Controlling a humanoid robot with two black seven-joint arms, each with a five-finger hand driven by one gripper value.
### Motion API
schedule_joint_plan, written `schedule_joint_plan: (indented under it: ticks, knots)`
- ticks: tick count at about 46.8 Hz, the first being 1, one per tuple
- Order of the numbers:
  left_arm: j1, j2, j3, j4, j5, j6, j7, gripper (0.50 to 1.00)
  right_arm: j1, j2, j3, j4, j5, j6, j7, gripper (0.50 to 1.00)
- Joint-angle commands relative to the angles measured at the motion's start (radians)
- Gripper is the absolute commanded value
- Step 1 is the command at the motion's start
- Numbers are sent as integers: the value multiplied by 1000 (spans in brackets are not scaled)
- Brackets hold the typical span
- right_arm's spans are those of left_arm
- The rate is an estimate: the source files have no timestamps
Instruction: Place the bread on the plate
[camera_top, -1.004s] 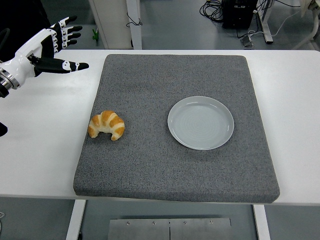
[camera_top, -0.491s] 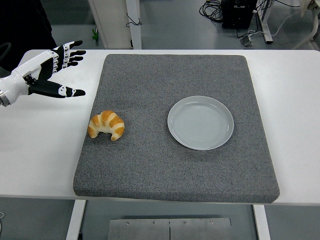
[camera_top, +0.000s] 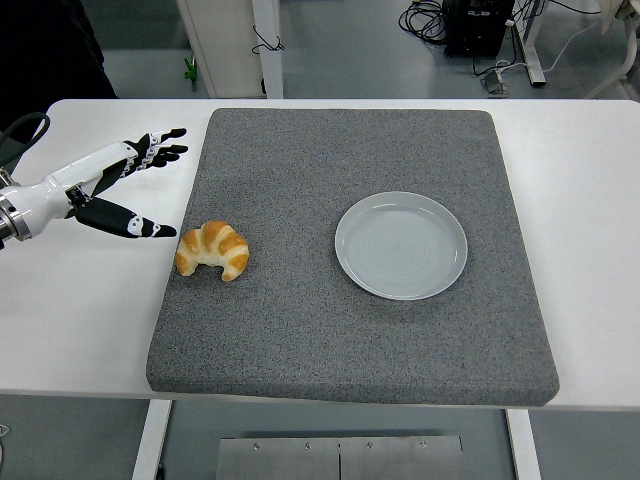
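While the head view shows the left hand (camera_top: 112, 187) hovering over the white table (camera_top: 80, 300) with fingers spread and thumb held apart, holding nothing, the bread (camera_top: 212, 250), a croissant, lies untouched at the left edge of the grey mat (camera_top: 350, 330), just beside the thumb tip and well apart from the empty plate (camera_top: 401, 246). From this angle I cannot quite tell the hand's height above the table, so a low approach might catch the mat's edge or nudge the croissant away before the fingers close.
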Motion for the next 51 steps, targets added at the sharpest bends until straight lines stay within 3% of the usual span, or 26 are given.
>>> schedule_joint_plan:
  ticks: [1,12,25,51]
  knots:
    - [2,0,1,-1,32,11,16,949,1,0,0,0,0,0,0,1000]
    - [16,-2,1,-1,124,46,62,948,1,0,0,0,0,0,0,1000]
    - [4,-28,83,2,175,141,91,949,1,0,0,0,0,0,0,1000]
    - [-30,-144,121,28,213,172,166,949,1,0,0,0,0,0,0,1000]
